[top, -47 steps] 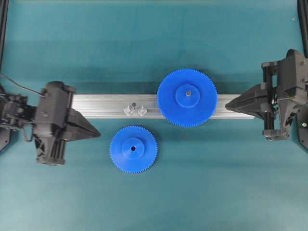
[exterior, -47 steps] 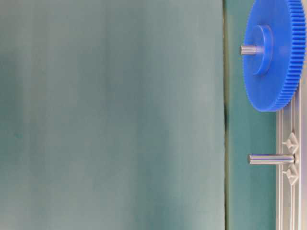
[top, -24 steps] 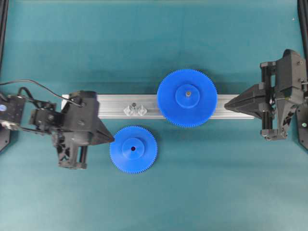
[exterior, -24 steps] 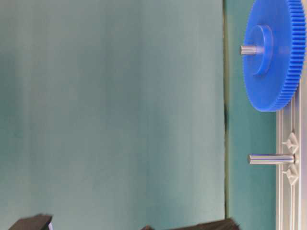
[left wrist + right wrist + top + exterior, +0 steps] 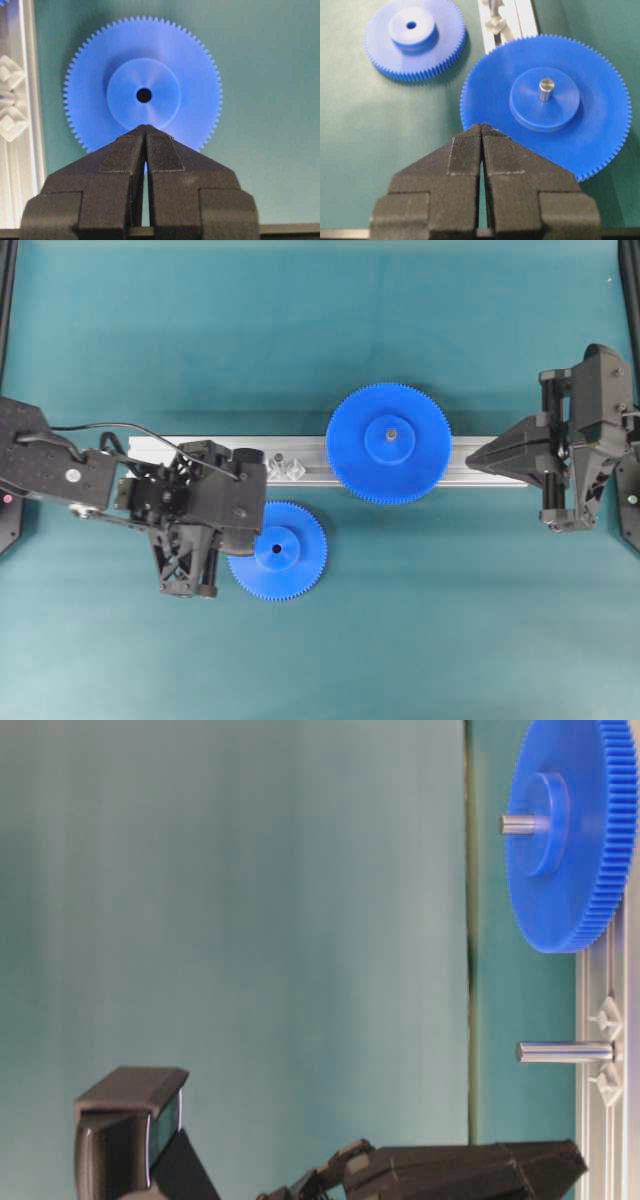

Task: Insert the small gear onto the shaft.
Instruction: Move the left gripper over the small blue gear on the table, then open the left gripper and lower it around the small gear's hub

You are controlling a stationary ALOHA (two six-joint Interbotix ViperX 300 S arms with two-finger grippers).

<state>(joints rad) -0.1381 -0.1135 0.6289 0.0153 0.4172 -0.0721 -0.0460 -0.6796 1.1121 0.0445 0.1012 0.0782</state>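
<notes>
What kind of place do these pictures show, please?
Probably a robotics lab bench set up for an assembly test: two black robot arms face each other over a teal mat, with a ribbed aluminium bar carrying the large gear, and the small gear lying loose.

Teal desk [image 5: 320, 320] open above and below the long ribbed silver aluminium bar [image 5: 310, 445], which runs across the middle as a low barrier. The wide blue plastic gear [image 5: 388, 443] sits on the bar right of centre on its own pin and overhangs both edges, blocking that stretch. The thin grey metal shaft [image 5: 565, 1051] stands upright on the bar between clear faceted bases [image 5: 295, 468]; air above it is free, wide gear near on its right. The left gripper [image 5: 145, 131], jaws pressed together, crowds the left rim of the small blue toothed gear [image 5: 277, 550]; that gear's right and lower sides are free. The right gripper [image 5: 475, 457], jaws together, hangs over the bar's right end.
</notes>
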